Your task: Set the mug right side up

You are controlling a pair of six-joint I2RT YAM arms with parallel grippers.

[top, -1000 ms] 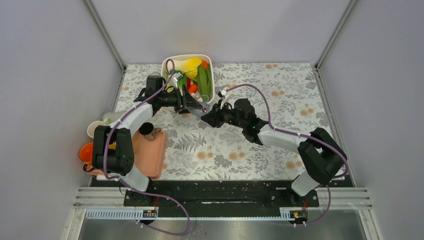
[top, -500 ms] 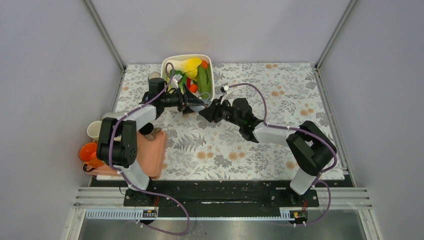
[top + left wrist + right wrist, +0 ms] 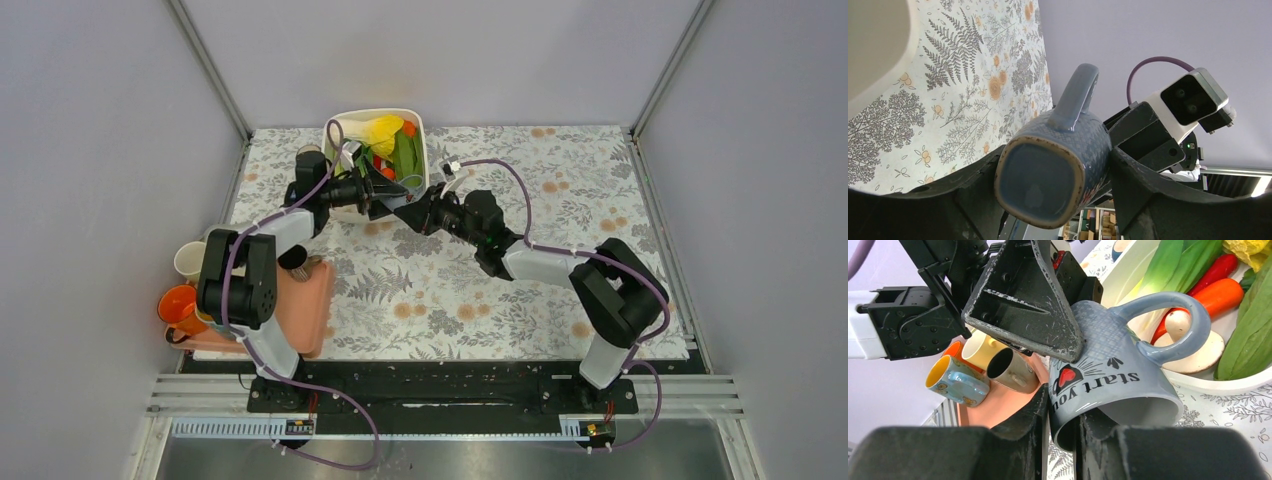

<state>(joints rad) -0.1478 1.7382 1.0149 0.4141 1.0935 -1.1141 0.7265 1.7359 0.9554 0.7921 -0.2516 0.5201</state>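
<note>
Currently the mug (image 3: 1118, 375) is held off the table (image 3: 560, 280) near its far edge, just beside the white tub (image 3: 425, 160), lying sideways. The left tool (image 3: 1050, 185) is closed across the mug's body near the base; the right tool (image 3: 1062, 437) pinches the rim wall, one finger inside.

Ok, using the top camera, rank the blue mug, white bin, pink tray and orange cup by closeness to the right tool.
1. The blue mug, pinched at its rim by the right tool itself.
2. The white bin, just beyond, at the table's far edge.
3. The pink tray, near-left side.
4. The orange cup, farther left, on the tray's left end.
</note>
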